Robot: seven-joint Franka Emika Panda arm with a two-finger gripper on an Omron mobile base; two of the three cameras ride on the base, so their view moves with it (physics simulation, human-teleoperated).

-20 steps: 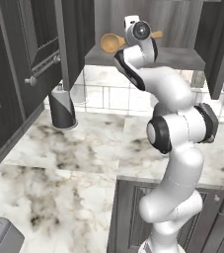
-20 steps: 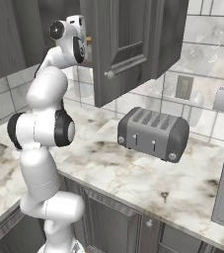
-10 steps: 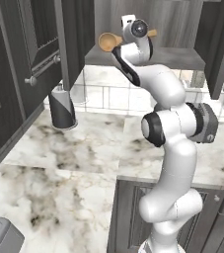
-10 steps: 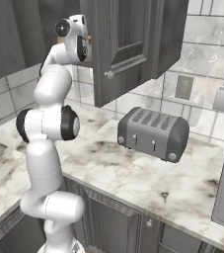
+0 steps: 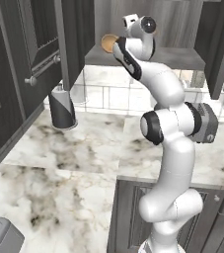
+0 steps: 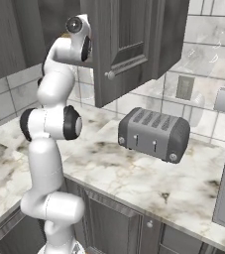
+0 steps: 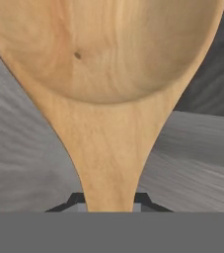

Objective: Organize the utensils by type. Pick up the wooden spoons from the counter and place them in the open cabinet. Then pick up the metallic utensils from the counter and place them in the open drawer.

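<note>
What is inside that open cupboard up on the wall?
A wooden spoon, pinched in the gripper, hangs just over the cupboard's grey shelf. The shelf around it looks bare, but the spoon's bowl and the robot's arm cover much of it.

no readable text, labels, brands, numbers or signs anywhere in these views
</note>
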